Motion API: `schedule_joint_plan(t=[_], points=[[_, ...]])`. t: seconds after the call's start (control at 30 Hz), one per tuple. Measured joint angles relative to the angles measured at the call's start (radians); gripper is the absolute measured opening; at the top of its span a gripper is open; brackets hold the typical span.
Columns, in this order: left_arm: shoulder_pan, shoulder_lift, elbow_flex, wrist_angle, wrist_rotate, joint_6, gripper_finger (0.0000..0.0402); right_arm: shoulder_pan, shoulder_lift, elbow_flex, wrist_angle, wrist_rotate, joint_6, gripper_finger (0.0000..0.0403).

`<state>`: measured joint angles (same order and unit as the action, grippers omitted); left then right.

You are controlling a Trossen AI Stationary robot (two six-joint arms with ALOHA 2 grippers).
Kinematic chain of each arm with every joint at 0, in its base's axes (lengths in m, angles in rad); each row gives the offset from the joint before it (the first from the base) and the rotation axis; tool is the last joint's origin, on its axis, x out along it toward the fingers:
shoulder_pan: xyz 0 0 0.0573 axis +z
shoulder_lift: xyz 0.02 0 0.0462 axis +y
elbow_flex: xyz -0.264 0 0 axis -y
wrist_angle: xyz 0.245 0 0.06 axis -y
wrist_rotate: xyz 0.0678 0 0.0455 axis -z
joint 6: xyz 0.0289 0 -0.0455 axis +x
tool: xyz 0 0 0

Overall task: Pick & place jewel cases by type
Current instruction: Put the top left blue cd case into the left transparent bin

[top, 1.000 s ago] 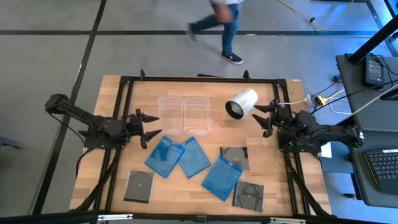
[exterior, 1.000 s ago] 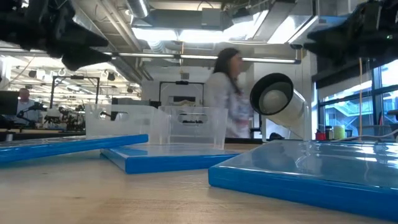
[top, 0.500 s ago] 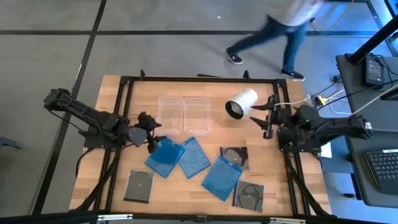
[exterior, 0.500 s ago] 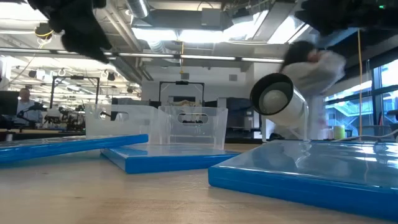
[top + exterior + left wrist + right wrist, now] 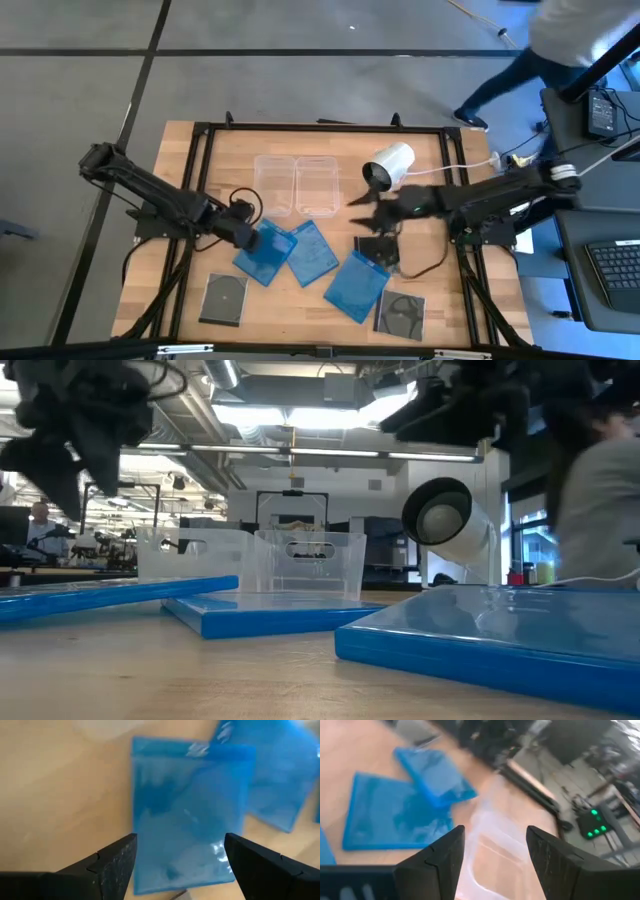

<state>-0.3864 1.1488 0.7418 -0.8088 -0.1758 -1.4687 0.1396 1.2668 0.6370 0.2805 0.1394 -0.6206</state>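
Three translucent blue jewel cases [image 5: 265, 250], [image 5: 312, 252], [image 5: 357, 285] and three dark ones [image 5: 224, 298], [image 5: 378, 252], [image 5: 400, 315] lie flat on the wooden table. My left gripper [image 5: 250, 232] hangs open, tipped downward, over the left edge of the leftmost blue case [image 5: 187, 815], touching nothing. My right gripper [image 5: 365, 208] is open in the air near the table's middle, between the white cylinder [image 5: 388, 165] and the upper dark case. Its wrist view looks across two blue cases [image 5: 395, 820], [image 5: 435, 775].
Two clear rectangular tubs [image 5: 273, 185], [image 5: 317, 185] stand side by side at the table's far middle, and the white cylinder lies to their right. A black frame [image 5: 320, 128] runs round the table. A person [image 5: 560, 40] walks beyond the far right corner.
My left gripper has moved toward the table's near edge and tipped downward over the leftmost blue case, rolling as it went. My right gripper has swept from the right edge toward the table's middle, past the white cylinder. Both stay open. The person has walked to the right.
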Motion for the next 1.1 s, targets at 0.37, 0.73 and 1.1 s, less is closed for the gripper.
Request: schedule_joint_plan(t=[0.37, 0.73, 1.1], points=[[0.002, 0.137, -0.002, -0.102, 0.044, -0.083, 0.0294, 0.100, 0.446, 0.287, 0.029, 0.155, -0.105, 0.0216], [0.021, 0.108, -0.002, -0.137, 0.125, 0.071, 0.0294, 0.139, 0.711, 0.515, 0.020, 0.175, -0.126, 0.0216], [0.095, -0.158, -0.004, -0.149, -0.025, 0.165, 0.0294, 0.139, 0.738, 0.548, 0.015, 0.182, -0.120, 0.0216]])
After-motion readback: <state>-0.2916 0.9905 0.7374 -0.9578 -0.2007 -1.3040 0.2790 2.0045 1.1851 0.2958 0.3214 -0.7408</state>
